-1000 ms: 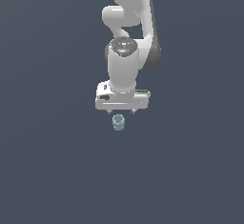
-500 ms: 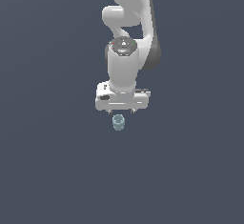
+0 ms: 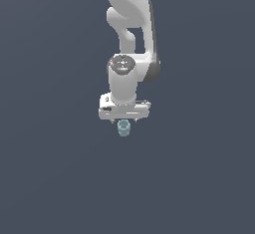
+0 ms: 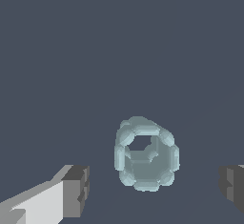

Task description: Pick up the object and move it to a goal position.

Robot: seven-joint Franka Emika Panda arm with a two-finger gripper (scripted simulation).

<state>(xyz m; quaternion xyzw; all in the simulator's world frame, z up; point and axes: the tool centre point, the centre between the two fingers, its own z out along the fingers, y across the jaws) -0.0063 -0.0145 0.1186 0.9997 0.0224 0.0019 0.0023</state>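
The object, a tiny pale teal-blue translucent ribbed cup (image 3: 123,128), rests on the dark grey surface directly under my white gripper (image 3: 124,121) in the exterior view. In the wrist view the cup (image 4: 146,154) lies tilted between my two fingers, with its opening facing the camera. The left grey finger pad (image 4: 76,190) and the right finger pad (image 4: 232,186) stand on either side of it, each with a clear gap. The gripper (image 4: 155,188) is open and holds nothing.
The white arm (image 3: 130,39) rises straight above the gripper in the exterior view. The plain dark grey surface (image 3: 60,178) surrounds the cup on all sides, and no other object shows.
The gripper has come down closer to the cup, so its hand now sits just above it. The cup has not moved.
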